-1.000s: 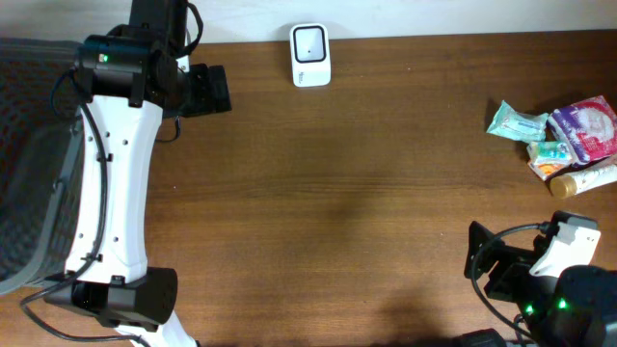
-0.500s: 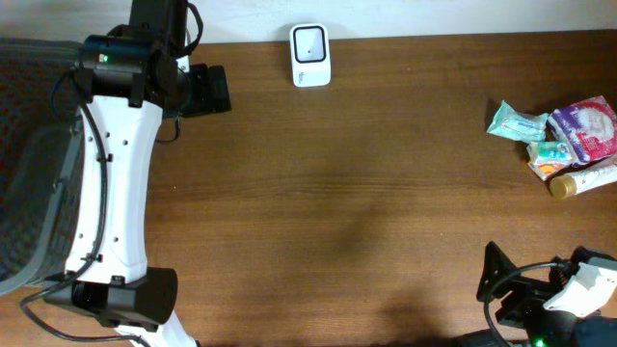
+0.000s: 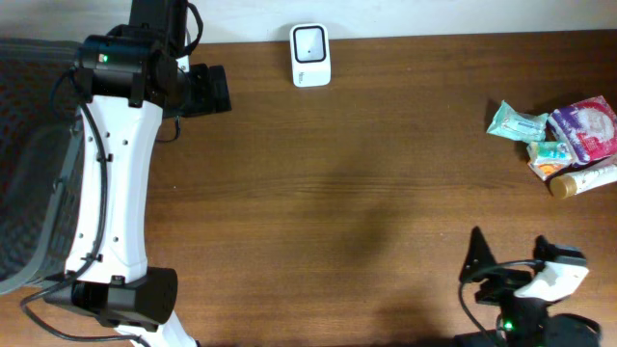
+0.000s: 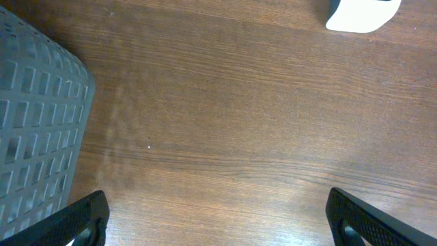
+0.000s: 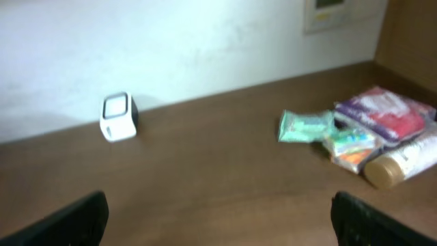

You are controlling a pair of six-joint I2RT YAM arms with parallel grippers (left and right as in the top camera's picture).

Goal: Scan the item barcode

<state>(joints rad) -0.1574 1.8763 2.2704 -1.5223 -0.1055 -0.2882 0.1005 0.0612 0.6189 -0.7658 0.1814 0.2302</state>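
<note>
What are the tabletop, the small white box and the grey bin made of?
Tabletop: wood or wood-look laminate, brown, visible grain, matte. White box: probably smooth plastic with rounded edges. Grey bin: likely moulded plastic, a grid of square holes.

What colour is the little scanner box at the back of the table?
The scanner box is white with a dark window, clearest in the overhead view.
</note>
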